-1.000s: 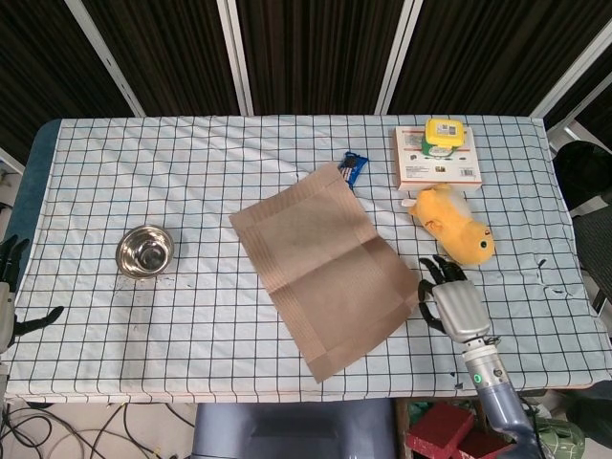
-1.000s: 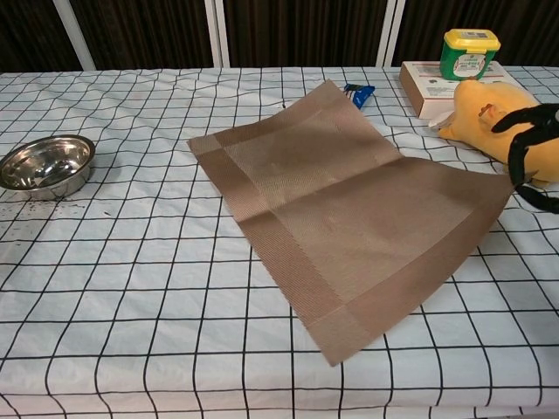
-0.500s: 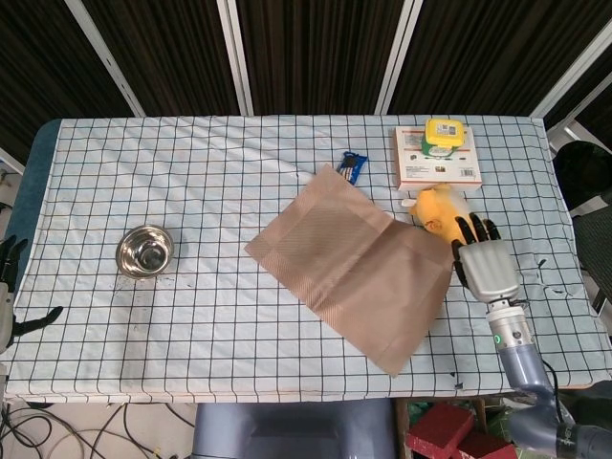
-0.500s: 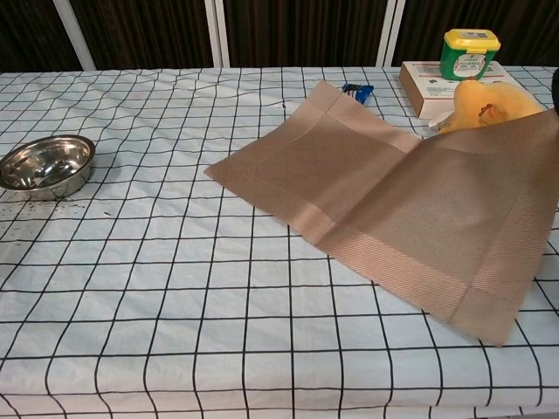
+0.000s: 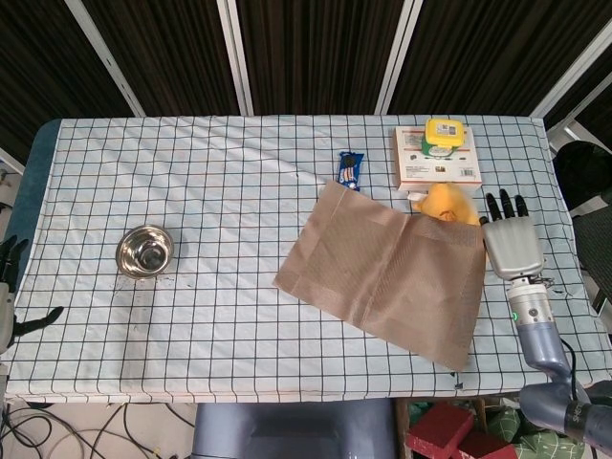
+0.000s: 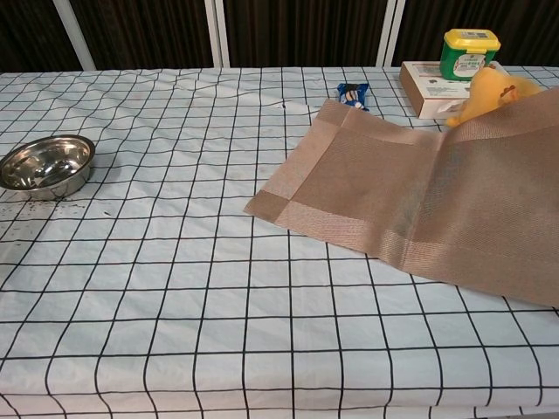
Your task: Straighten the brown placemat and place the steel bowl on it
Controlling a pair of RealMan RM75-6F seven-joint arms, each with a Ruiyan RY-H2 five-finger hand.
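The right robot hand (image 5: 512, 247) grips the far right edge of the brown woven placemat (image 5: 392, 270), its right side lifted off the desk (image 5: 229, 172); the round steel bowl (image 5: 144, 251) sits well apart, far left; the left robot hand (image 5: 11, 287), fingers spread, holds nothing.

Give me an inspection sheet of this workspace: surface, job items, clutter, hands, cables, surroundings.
Surface: table under a white black-checked cloth, slightly wrinkled.
Job items: brown woven placemat lies skewed, its right side raised and draped over a yellow plush toy; round steel bowl sits upright at the left, apart from the mat.
Clutter: blue snack wrapper just past the mat's far corner; white flat box carrying a yellow-lidded green tub.
Hands: right hand at the mat's right edge, fingers extended, grip not visible; left hand at the table's left edge, holding nothing.
Cables: loose ones on the floor.
Surroundings: dark panelled backdrop.
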